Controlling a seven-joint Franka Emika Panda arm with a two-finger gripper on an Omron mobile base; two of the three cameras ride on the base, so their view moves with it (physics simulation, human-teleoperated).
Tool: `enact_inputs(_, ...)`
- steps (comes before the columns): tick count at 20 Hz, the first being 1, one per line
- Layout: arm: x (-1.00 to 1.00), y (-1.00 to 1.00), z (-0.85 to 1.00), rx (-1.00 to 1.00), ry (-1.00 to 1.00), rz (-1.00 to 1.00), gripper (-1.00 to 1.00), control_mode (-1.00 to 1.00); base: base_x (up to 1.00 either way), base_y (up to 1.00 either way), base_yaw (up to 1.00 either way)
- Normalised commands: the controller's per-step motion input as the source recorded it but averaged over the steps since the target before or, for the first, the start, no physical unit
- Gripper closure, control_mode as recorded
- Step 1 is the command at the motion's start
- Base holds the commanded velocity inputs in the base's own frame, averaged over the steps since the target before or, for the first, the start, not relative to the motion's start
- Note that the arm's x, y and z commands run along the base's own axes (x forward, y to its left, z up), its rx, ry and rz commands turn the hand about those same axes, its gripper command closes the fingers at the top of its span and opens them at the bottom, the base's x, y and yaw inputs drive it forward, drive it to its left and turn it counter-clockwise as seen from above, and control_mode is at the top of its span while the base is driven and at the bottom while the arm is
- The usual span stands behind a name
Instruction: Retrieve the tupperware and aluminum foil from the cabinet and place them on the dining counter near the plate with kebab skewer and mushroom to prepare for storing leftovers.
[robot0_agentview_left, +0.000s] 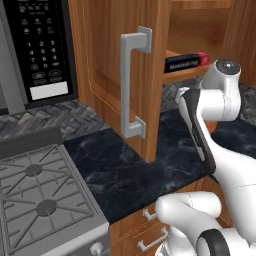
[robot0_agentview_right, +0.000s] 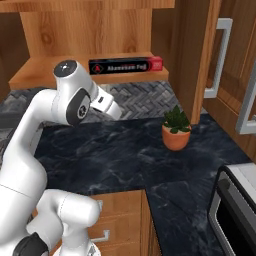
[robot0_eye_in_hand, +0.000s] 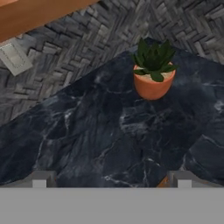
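The aluminum foil (robot0_agentview_right: 126, 65) is a long black and red box lying at the front edge of the open cabinet's lower shelf (robot0_agentview_right: 45, 72); it also appears as the aluminum foil (robot0_agentview_left: 187, 62) past the open door. My gripper (robot0_eye_in_hand: 111, 180) is open and holds nothing. It hangs over the dark marble counter (robot0_eye_in_hand: 87, 131) below that shelf, facing the tiled back wall. Its two fingertips (robot0_eye_in_hand: 39, 179) stand far apart. The tupperware is out of view, as are the plate, the kebab skewer, the mushroom and the dining counter.
A small potted plant (robot0_agentview_right: 176, 130) stands on the counter ahead of the hand, also seen as the plant (robot0_eye_in_hand: 152, 74). The open cabinet door (robot0_agentview_left: 132, 82) juts out over the counter. A stove (robot0_agentview_left: 40, 195) and microwave (robot0_agentview_left: 42, 50) are to the left. A wall outlet (robot0_eye_in_hand: 15, 57) sits under the shelf.
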Motion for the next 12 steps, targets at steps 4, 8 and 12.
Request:
enact_inputs(4,0.01,0.00,0.01,0.00,0.00,-0.06,-1.00,-1.00,0.00,0.00,0.00)
enact_inputs(8,0.00,0.00,0.17,0.00,0.00,0.00,-1.00,-1.00,0.00,0.00,0.00)
enact_inputs(12,0.00,0.00,0.28,0.00,-0.02,0.00,-1.00,-1.00,0.00,0.00,0.00)
